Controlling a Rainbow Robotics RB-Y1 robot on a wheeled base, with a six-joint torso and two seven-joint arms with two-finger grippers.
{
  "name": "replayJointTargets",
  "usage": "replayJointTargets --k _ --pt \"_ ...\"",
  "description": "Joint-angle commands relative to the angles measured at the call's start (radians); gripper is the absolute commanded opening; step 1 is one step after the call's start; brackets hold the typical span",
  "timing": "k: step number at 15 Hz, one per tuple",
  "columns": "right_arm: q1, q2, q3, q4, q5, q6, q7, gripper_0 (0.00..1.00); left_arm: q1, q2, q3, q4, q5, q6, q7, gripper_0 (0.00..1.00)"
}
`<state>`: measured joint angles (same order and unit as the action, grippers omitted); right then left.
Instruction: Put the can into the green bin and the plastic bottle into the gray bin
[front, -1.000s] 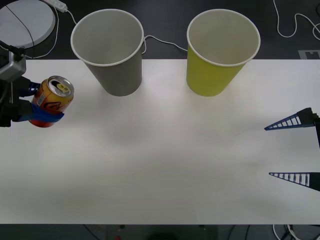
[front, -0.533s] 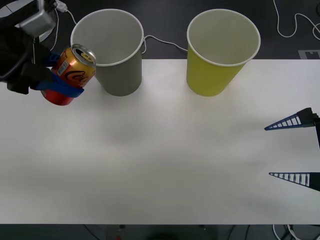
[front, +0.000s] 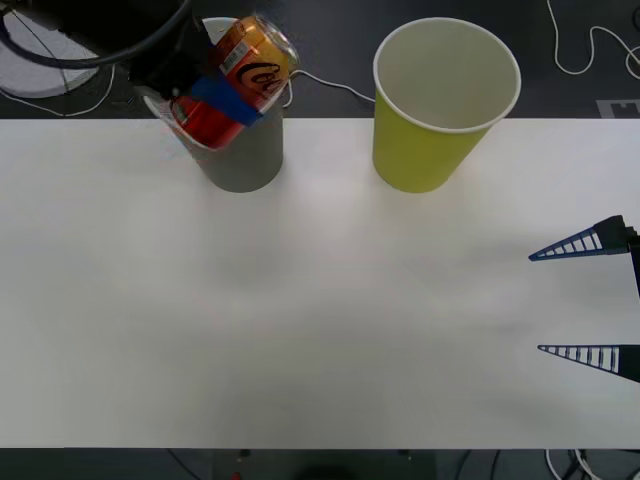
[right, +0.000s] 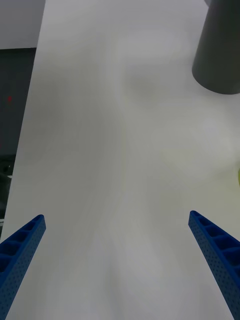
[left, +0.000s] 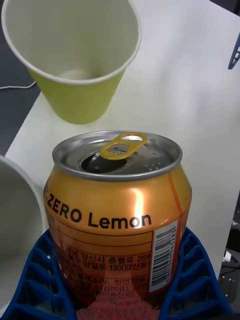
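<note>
Can (front: 236, 78) sits clamped in the left hand (front: 222, 100), tilted in the air over the gray bin (front: 232, 150), apparently above its mouth. Letting go here would drop it into the wrong cup; the green bin (front: 440, 100) stands beside. The right hand (front: 588, 300) waits spread over the desk (front: 320, 300).

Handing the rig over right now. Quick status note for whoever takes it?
Left end effector: shut on the can, held tilted in the air over the gray bin, which is the wrong cup.
Right end effector: open, parked at the table's right edge.
Green bin: upright to the right of the gray one, nothing visible inside.
Done: can picked up.
Left: carry it on to the green bin and release. No plastic bottle in view.
</note>
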<state>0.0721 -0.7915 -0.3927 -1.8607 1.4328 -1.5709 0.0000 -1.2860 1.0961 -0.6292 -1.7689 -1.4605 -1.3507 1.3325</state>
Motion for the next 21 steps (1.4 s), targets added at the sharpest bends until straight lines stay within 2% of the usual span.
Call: replayJointTargets --k 1,4,6,11,17,21 --pt "0.000 0.000 0.000 0.000 0.000 0.000 0.000 1.00 -0.191 -0.102 -0.168 0.166 -0.006 0.053 0.002 0.01" --pt "0.000 0.000 0.000 0.000 0.000 0.000 0.000 1.00 -0.319 -0.237 -0.268 0.352 -0.008 0.104 0.002 0.01" --pt "0.000 0.000 0.000 0.000 0.000 0.000 0.000 1.00 -0.377 -0.317 -0.299 0.450 -0.014 0.122 0.002 0.01" --pt "0.000 0.000 0.000 0.000 0.000 0.000 0.000 1.00 -0.562 -0.556 -0.425 0.793 -0.012 0.206 0.004 0.01" --pt "0.000 0.000 0.000 0.000 0.000 0.000 0.000 1.00 -0.628 -0.811 -0.448 1.145 -0.041 0.341 0.004 0.00" --pt "0.000 0.000 0.000 0.000 0.000 0.000 0.000 1.00 -0.642 -0.901 -0.491 1.231 -0.058 0.435 0.002 0.00"
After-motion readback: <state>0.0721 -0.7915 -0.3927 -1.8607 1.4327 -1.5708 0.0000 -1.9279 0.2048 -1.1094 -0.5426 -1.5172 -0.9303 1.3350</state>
